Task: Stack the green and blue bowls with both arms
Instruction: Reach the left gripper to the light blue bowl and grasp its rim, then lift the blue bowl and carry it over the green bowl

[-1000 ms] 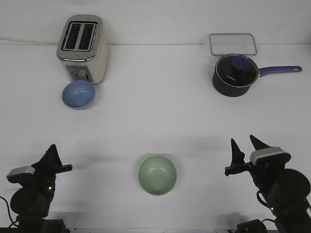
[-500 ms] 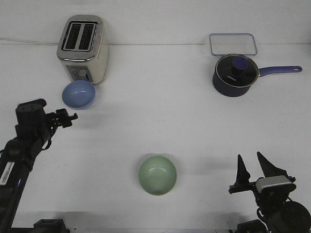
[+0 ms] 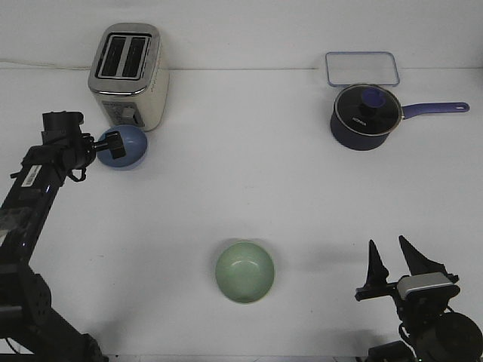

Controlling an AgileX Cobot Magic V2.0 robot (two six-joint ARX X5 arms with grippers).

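Note:
The light blue bowl sits at the back left, just in front of the toaster. My left gripper reaches over the bowl's left rim; its fingers overlap the bowl, and I cannot tell whether they are open or shut. The pale green bowl sits alone near the front middle of the table. My right gripper is well above the table at the front right, open and empty, fingers pointing level toward the back, well to the right of the green bowl.
A cream toaster stands right behind the blue bowl. A dark navy saucepan with a glass lid and a handle pointing right stands at the back right. A clear rectangular lid lies behind it.
My left arm has moved from the front left and reached back and right to the blue bowl's rim. My right gripper dropped lower a second ago and has stayed still since.

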